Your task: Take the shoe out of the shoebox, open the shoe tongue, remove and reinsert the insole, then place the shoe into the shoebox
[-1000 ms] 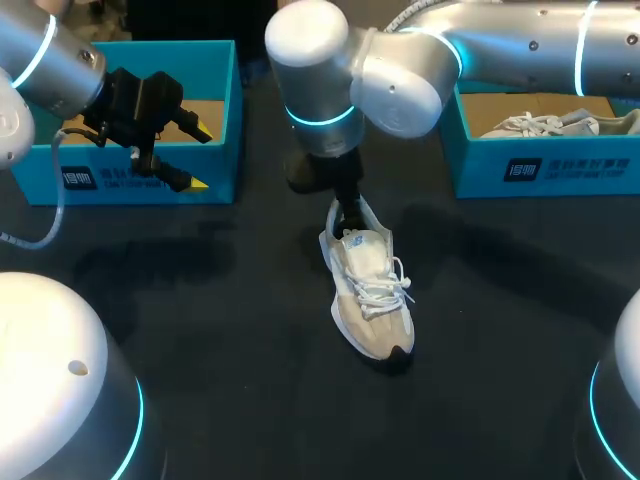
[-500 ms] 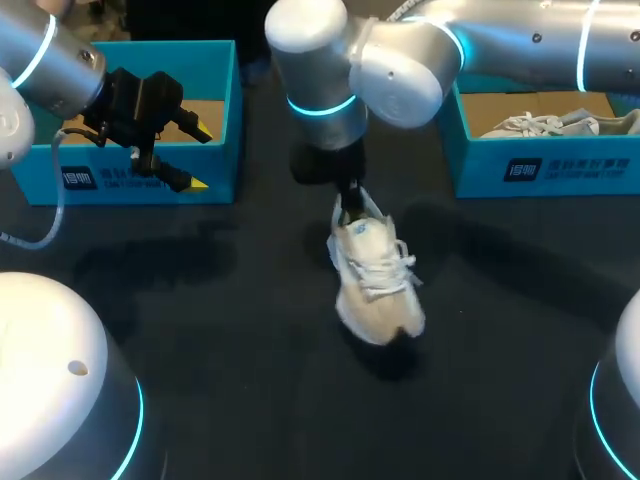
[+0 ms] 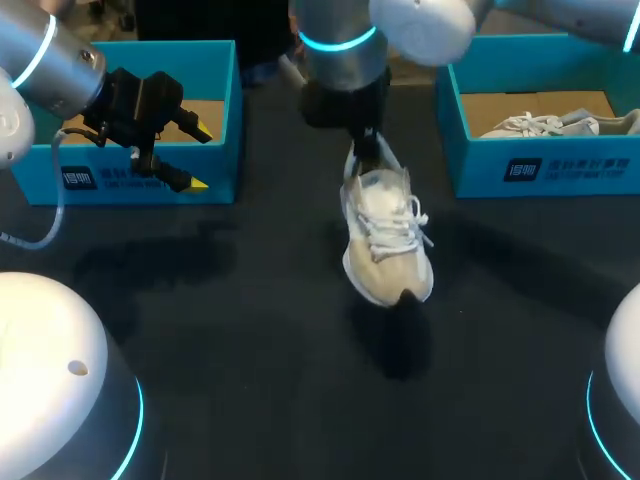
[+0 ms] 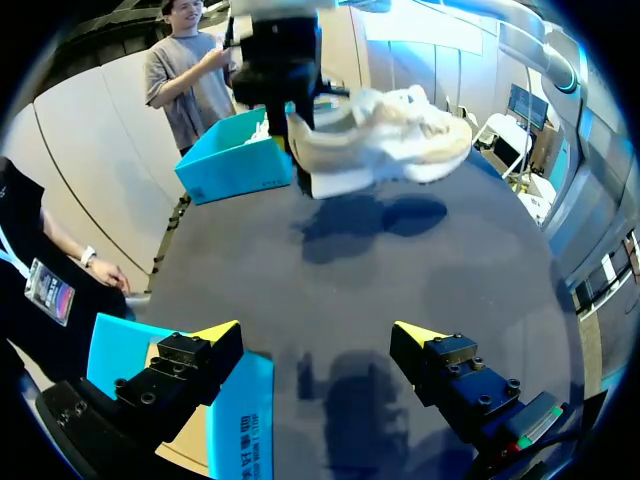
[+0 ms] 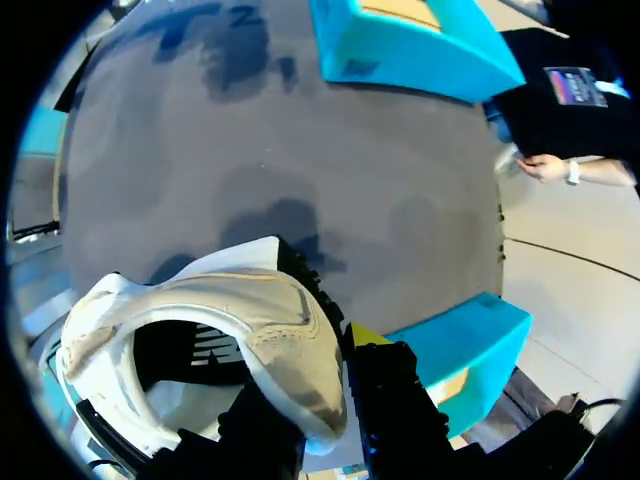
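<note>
Right claw [image 3: 366, 145] is clamped on the shoe [image 3: 388, 235] at its heel collar. The shoe hangs above the counter [image 3: 250, 330], toe toward me. My left claw [image 3: 200, 157] is open at the left shoebox [image 3: 100, 180], well apart from the shoe.

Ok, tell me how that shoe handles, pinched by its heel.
The shoe juts out sideways from the right claw without sagging, so it's probably light and stiff-soled. The pinch is on the soft heel collar alone, so it may pivot or slip.
</note>
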Motion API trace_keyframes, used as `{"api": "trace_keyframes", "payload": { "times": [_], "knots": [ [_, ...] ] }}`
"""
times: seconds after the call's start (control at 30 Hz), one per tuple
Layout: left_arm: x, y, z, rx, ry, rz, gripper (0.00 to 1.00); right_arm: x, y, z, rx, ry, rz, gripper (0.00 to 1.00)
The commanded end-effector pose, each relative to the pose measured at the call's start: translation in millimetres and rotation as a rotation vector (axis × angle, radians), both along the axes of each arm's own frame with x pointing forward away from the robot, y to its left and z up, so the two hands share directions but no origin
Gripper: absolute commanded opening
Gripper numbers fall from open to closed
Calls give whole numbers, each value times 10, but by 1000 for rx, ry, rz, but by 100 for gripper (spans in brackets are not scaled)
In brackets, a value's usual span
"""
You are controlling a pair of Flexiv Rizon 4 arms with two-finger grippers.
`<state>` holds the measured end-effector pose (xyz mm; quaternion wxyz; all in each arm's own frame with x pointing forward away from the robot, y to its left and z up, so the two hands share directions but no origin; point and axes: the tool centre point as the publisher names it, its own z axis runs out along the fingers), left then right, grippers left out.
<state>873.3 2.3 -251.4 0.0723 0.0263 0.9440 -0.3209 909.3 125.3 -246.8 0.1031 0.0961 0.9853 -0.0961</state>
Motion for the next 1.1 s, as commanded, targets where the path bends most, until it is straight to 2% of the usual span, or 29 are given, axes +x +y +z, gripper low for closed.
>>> {"api": "trace_keyframes", "payload": {
  "times": [0.03, 0.17, 0.3, 0.43, 0.53, 1.1],
  "knots": [
    [-3, 3, 3, 2, 1, 0, 100, -139, -158, 586, 44, -40, 4, 0],
    [-3, 3, 3, 2, 1, 0, 100, -141, -315, 745, 57, -46, -11, 0],
    [-3, 3, 3, 2, 1, 0, 100, -66, -427, 780, 34, -34, 15, 0],
    [-3, 3, 3, 2, 1, 0, 100, 35, -496, 782, 14, -65, 21, 0],
    [-3, 3, 3, 2, 1, 0, 100, 41, -505, 827, 50, -100, 30, 0],
    [-3, 3, 3, 2, 1, 0, 100, 41, -505, 827, 50, -100, 30, 0]
  ]
}}
